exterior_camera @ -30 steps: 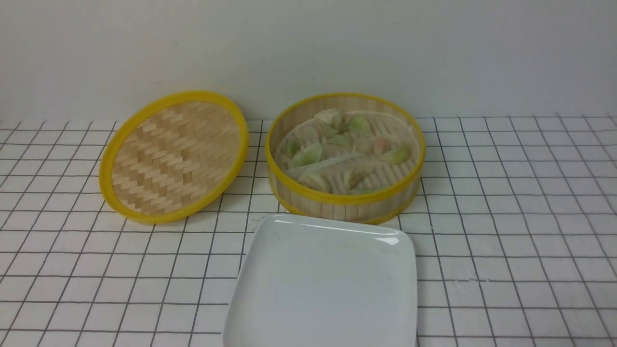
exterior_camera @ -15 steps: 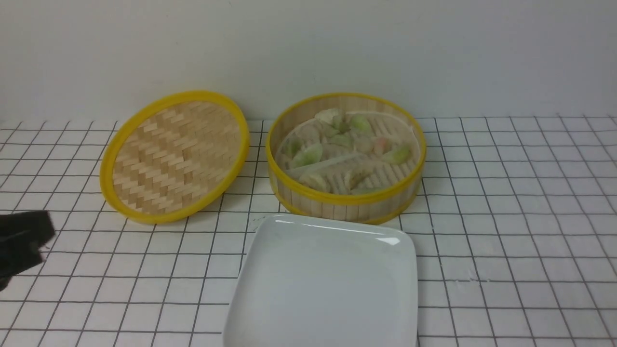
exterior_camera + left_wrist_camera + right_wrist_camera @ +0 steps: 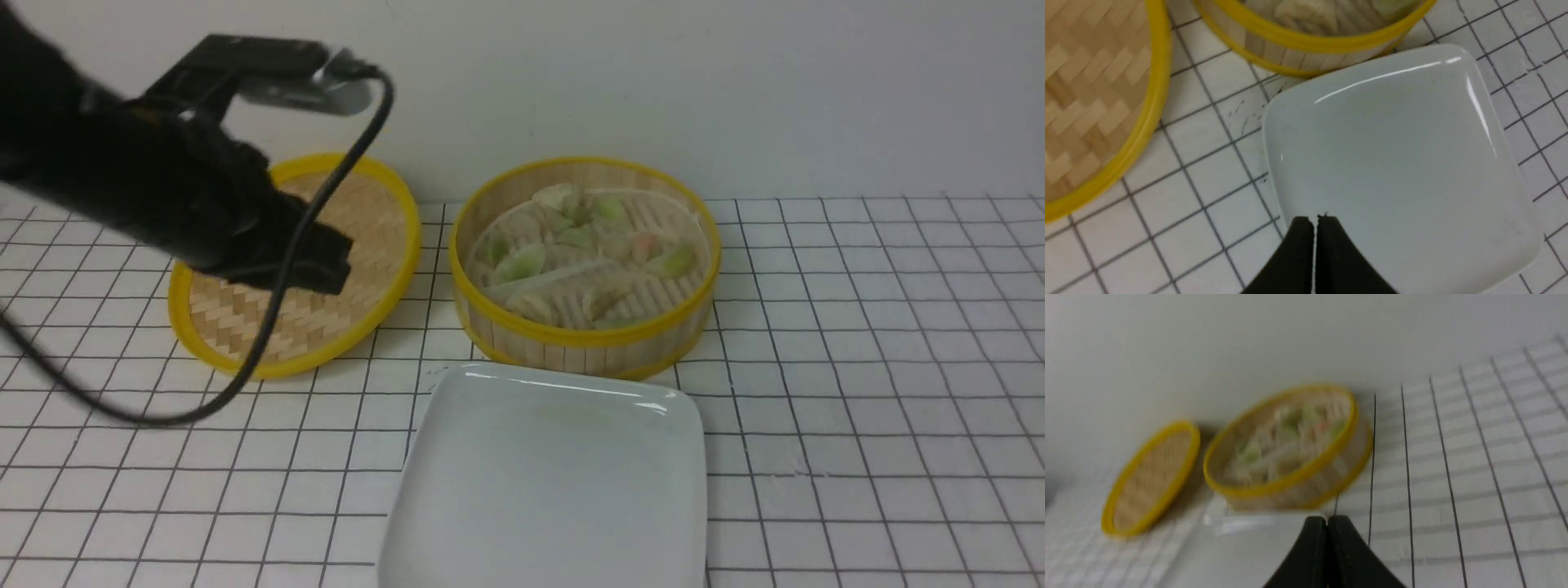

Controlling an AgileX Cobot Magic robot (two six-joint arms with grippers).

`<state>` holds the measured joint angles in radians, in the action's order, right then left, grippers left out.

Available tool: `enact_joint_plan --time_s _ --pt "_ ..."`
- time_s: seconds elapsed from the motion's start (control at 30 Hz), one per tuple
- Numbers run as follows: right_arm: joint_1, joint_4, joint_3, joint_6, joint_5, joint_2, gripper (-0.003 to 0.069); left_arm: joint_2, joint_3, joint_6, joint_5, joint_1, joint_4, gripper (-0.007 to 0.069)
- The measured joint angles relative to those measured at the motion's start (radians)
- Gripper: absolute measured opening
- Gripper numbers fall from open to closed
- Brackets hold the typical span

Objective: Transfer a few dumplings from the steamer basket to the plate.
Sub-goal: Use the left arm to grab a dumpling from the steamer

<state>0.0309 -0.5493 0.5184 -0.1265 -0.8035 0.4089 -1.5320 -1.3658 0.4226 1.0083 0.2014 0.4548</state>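
The steamer basket (image 3: pixel 584 339) stands at the back middle of the table. It holds several pale green, beige and pinkish dumplings (image 3: pixel 522 263). The bare white plate (image 3: pixel 547 490) lies just in front of it. My left gripper (image 3: pixel 336 263) hangs over the woven lid, left of the basket. In the left wrist view this gripper (image 3: pixel 1314 220) is shut and holds nothing, above the plate's (image 3: pixel 1392 155) edge, with the basket (image 3: pixel 1298 41) beyond. My right gripper (image 3: pixel 1327 520) is shut and holds nothing. It faces the basket (image 3: pixel 1290 488) and dumplings (image 3: pixel 1286 433) from a distance. The front view does not show it.
A shallow woven lid (image 3: pixel 371 237) with a yellow rim leans at the back left, partly behind my left arm. A black cable (image 3: pixel 277 318) loops down from that arm over the lid. The checked tablecloth (image 3: pixel 857 367) ends at a pale wall close behind the basket.
My left arm has come in from the left edge and swung up and right, and now hangs over the lid. Basket, plate and dumplings have not moved.
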Motion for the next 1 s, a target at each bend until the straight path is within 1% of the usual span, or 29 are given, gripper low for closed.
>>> enact_joint_plan --time_s 0.03,0.07,0.17,0.3,0.47,0.63,0.73,0.77,0.9,1.0 --pt "0.0 0.002 0.031 -0.019 -0.047 0.041 -0.001 -0.045 -0.049 0.0 0.013 0.011 -0.001 -0.0006" --pt "0.0 0.008 0.088 -0.058 -0.131 0.118 -0.001 -0.101 -0.11 0.002 0.026 0.025 -0.004 -0.0006" --pt "0.0 0.017 0.191 -0.126 -0.263 0.253 -0.001 -0.258 -0.285 0.002 0.057 0.064 -0.036 -0.0005" --pt "0.0 0.022 0.276 -0.151 -0.3 0.352 -0.001 -0.471 -0.524 0.005 0.064 0.115 -0.127 0.0026" --pt "0.0 0.029 0.281 -0.151 -0.305 0.36 -0.001 -0.691 -0.758 -0.02 0.103 0.153 -0.196 0.0119" --pt "0.0 0.031 0.281 -0.135 -0.31 0.36 -0.001 -0.86 -0.951 -0.036 0.109 0.163 -0.22 0.0263" --pt "0.0 0.031 0.281 -0.131 -0.31 0.36 -0.001 -0.921 -1.0 -0.036 0.065 0.163 -0.228 0.0318" --pt "0.0 0.031 0.281 -0.131 -0.31 0.36 -0.001 -0.933 -1.003 -0.036 0.046 0.163 -0.229 0.0325" --pt "0.0 0.032 0.281 -0.127 -0.31 0.36 -0.001 -0.979 -1.009 -0.036 -0.027 0.163 -0.231 0.033" --pt "0.0 0.032 0.281 -0.126 -0.31 0.36 -0.001 -1.008 -1.009 -0.022 -0.045 0.168 -0.232 0.033"
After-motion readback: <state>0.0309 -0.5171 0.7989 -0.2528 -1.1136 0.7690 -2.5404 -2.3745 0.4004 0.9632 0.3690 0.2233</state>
